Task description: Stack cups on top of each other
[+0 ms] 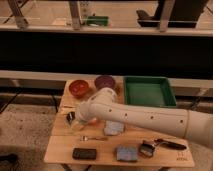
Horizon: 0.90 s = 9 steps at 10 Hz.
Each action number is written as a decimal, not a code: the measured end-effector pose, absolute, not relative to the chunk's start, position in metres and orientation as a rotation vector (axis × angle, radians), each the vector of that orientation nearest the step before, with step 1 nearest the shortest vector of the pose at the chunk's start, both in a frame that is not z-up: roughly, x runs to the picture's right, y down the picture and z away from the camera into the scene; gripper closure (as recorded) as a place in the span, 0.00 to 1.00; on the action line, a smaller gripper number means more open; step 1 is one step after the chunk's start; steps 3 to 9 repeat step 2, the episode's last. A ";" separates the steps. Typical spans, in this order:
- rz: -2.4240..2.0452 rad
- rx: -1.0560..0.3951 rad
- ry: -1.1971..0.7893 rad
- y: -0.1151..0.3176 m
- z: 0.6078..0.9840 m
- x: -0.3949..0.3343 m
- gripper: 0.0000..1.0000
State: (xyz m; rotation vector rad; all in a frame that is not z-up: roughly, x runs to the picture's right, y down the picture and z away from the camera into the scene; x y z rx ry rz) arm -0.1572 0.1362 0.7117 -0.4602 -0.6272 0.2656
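The robot's white arm [150, 117] reaches in from the right across the light wooden table [62, 150], and its dark two-finger gripper [71, 118] sits low over the table's left side, close to the surface. Just to the gripper's right, tucked against the underside of the arm, a sliver of the small orange-yellow plastic cup [93, 120] peeks out, mostly covered by the arm. Further right of the gripper and slightly nearer the camera lies the small pale blue plastic cup [114, 128], well apart from the orange-yellow one, so the two are not stacked. Beyond the gripper, toward the table's far edge, stands the wide red bowl [79, 88], with the wide purple bowl [104, 81] beside it and the green rectangular plastic tray [149, 91] further right. Nearer the camera than the gripper sit a thin metal utensil [94, 138], a flat black rectangular object [84, 153], a blue sponge [127, 153] and a black-handled tool [161, 145]
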 end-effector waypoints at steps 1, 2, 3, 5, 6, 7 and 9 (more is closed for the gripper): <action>0.275 -0.459 -0.626 0.135 0.711 -0.152 0.20; 0.282 -0.461 -0.628 0.136 0.710 -0.149 0.22; 0.282 -0.461 -0.628 0.136 0.710 -0.149 0.22; 0.282 -0.461 -0.628 0.136 0.710 -0.149 0.22; 0.282 -0.461 -0.628 0.136 0.710 -0.149 0.22; 0.282 -0.461 -0.628 0.136 0.710 -0.149 0.22; 0.282 -0.461 -0.628 0.136 0.710 -0.149 0.22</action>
